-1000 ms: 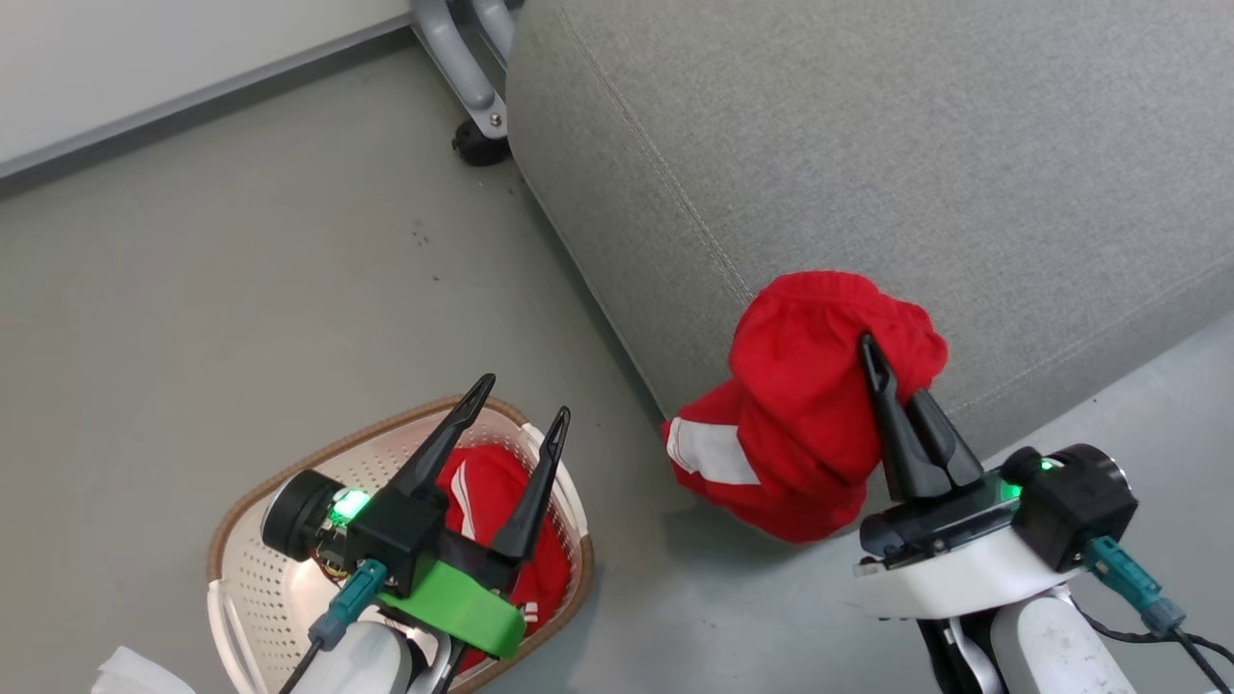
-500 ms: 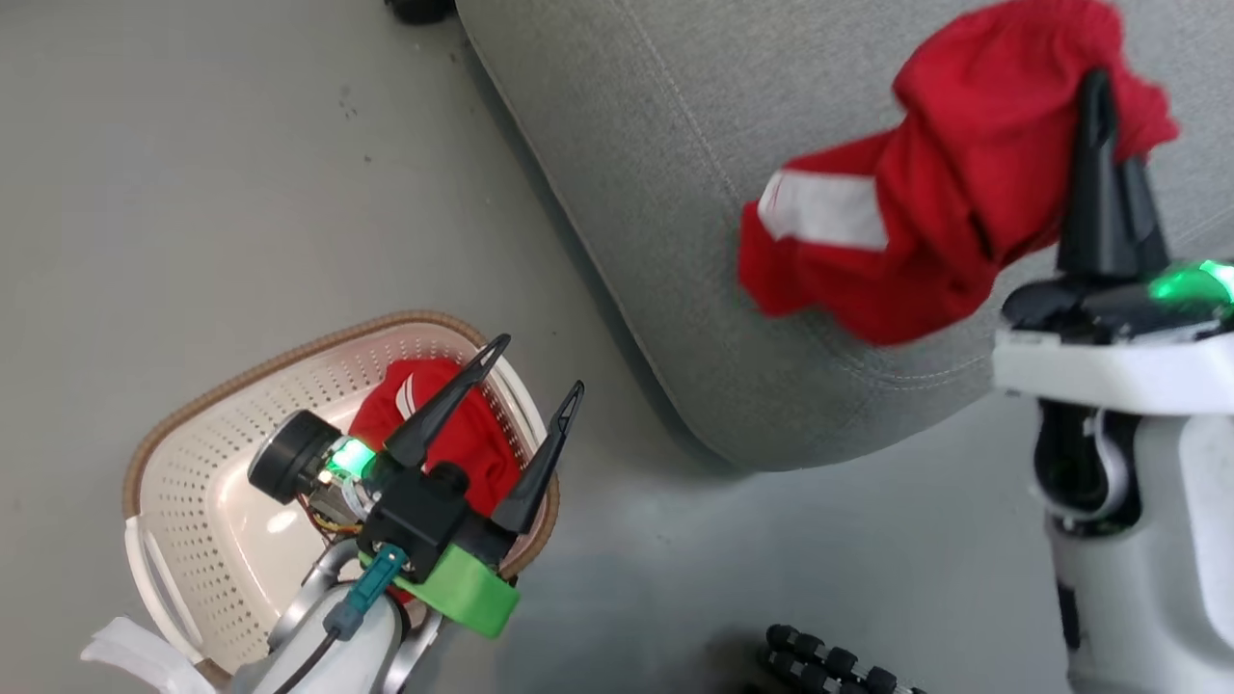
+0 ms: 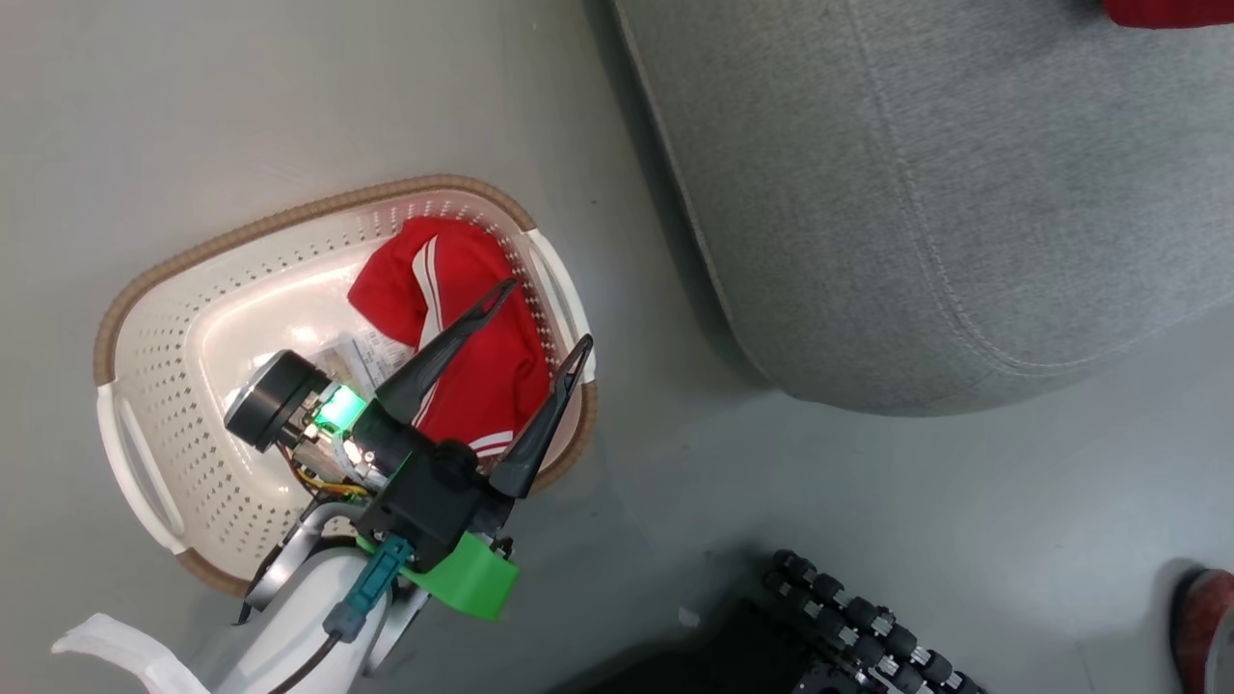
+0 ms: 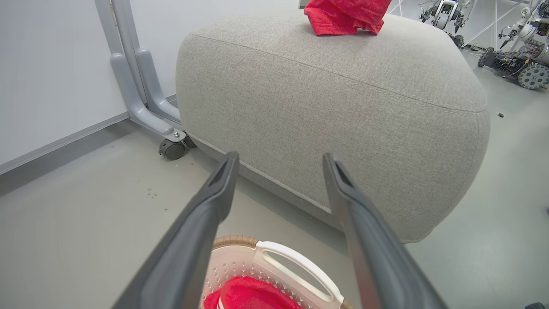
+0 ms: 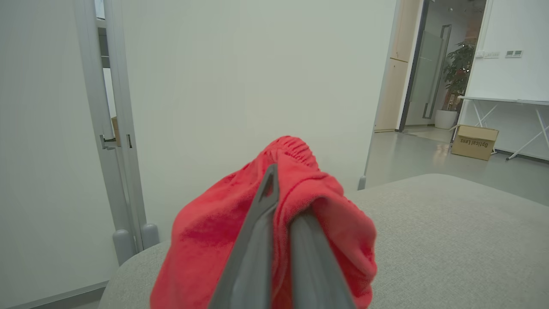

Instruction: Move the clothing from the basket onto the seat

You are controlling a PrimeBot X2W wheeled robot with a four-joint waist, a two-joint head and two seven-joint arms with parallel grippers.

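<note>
"Red garment (image 5: 214, 231) is riding where now, against the right tool (image 5: 283, 193)?"

"It is bunching around that tool's two fingers, which are pinching narrow on its cloth. A second ago it was dangling over the seat's edge, held high at about the height of its top. Now it is hanging over the seat's top, with its lower edge at or just above the fabric. I am not managing to tell which."

"And the left tool (image 3: 549, 310)?"

"It is hovering wide and empty, as before, with the second garment (image 3: 463, 328) lying just beneath its fingers in the basket (image 3: 154, 386)."

"So what is that meaning for the job?"

"I am judging that the first piece is nearing release, while the other is waiting for pickup."
</note>
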